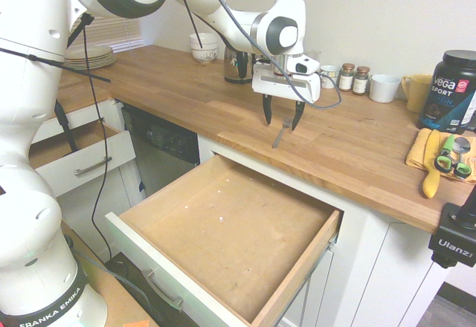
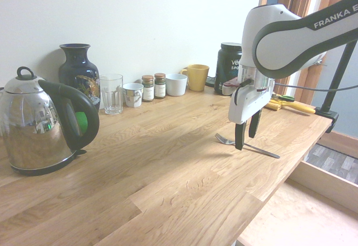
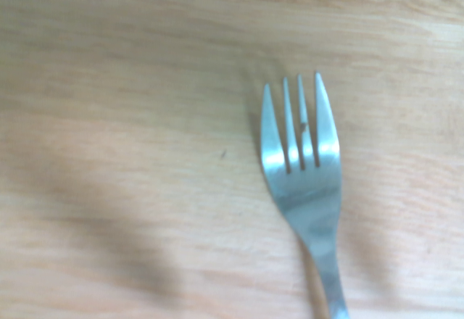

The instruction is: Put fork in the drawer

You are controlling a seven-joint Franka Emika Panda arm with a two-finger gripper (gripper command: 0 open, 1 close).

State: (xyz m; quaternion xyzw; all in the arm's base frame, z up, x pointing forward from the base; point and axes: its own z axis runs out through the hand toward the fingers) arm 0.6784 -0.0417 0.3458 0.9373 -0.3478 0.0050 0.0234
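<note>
since the fork [image 2: 246,144] is thin, hard, light metal lying flat on the wooden counter [image 1: 186,82], it looks slippery and hard to pinch. the gripper [image 1: 282,116] hangs right over its handle with its fingers spread apart, holding nothing. pinching the skinny handle near the middle seems best, then the open drawer [image 1: 223,230] is just below.

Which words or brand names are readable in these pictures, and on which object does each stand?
"vega SPORT": black tub
"FRANKA EMIKA": arm base
"FRANKA E", cut off by the frame: arm
"Ulanzi": black clamp
Spice jars' labels: too small to read.
</note>
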